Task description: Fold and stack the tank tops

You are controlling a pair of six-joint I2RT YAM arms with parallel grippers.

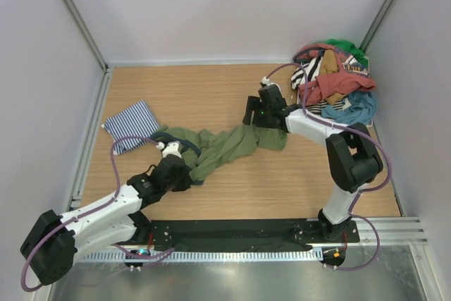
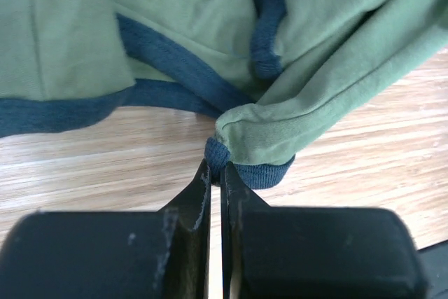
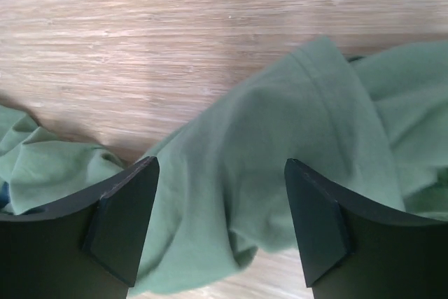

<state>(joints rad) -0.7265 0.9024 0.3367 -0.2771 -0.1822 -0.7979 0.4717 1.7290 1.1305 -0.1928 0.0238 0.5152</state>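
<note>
An olive green tank top (image 1: pixel 229 147) with navy trim lies stretched and crumpled across the middle of the table. My left gripper (image 1: pixel 184 174) is shut on its navy-trimmed edge (image 2: pixel 222 153) at the left end. My right gripper (image 1: pixel 255 119) hovers open over the right end, green cloth (image 3: pixel 231 194) lying below and between its fingers (image 3: pixel 126 215) without being pinched. A folded navy-and-white striped tank top (image 1: pixel 132 125) lies flat at the left of the table.
A heap of mixed clothes (image 1: pixel 335 82) fills the back right corner. White walls with metal rails (image 1: pixel 91 132) enclose the wooden table (image 1: pixel 211 89). A black base plate (image 1: pixel 239 234) runs along the near edge.
</note>
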